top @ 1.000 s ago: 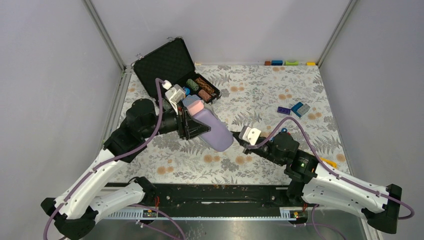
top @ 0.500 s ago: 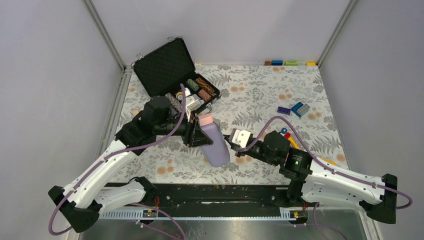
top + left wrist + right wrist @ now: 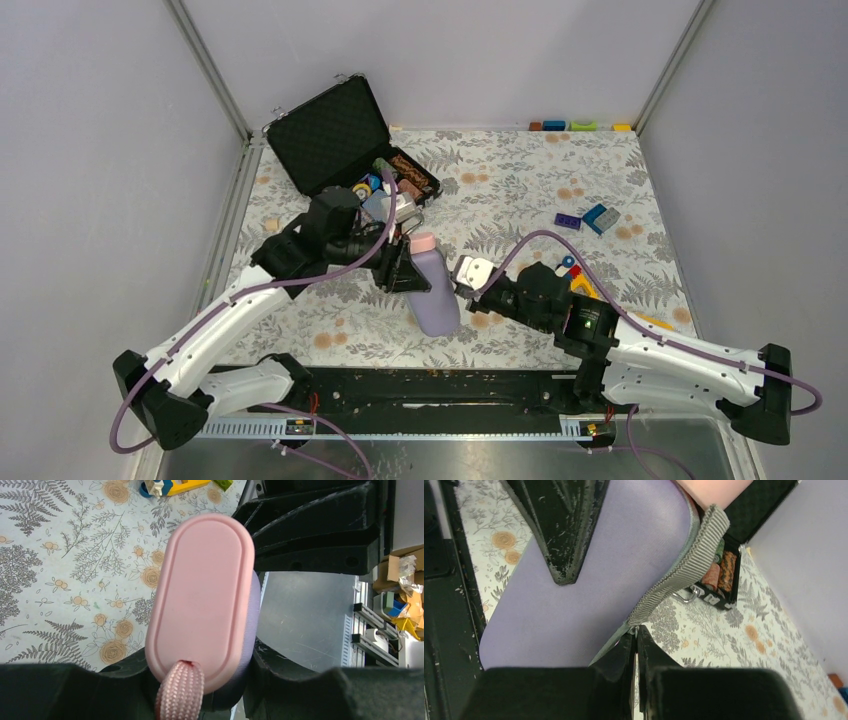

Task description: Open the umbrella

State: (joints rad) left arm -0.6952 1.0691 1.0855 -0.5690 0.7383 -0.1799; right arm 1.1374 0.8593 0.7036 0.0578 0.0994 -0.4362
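The left claw (image 3: 400, 270) is clamping the umbrella (image 3: 423, 243) just below its pink handle (image 3: 202, 595), holding it between the arms over the table (image 3: 520, 180), cased in a lilac sleeve (image 3: 574, 580). The right claw (image 3: 462, 285), pressed together, seems to be pinching the end of the sleeve's grey strap (image 3: 684, 565). It's looking light, soft outside and stiff within. The cloth is probably going to slip, so the hard handle is the safer hold.

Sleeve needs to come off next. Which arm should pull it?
Right. The right fingers are shut on the sleeve's grey strap; the left fingers clamp the sleeved umbrella near its pink handle, anchoring it.
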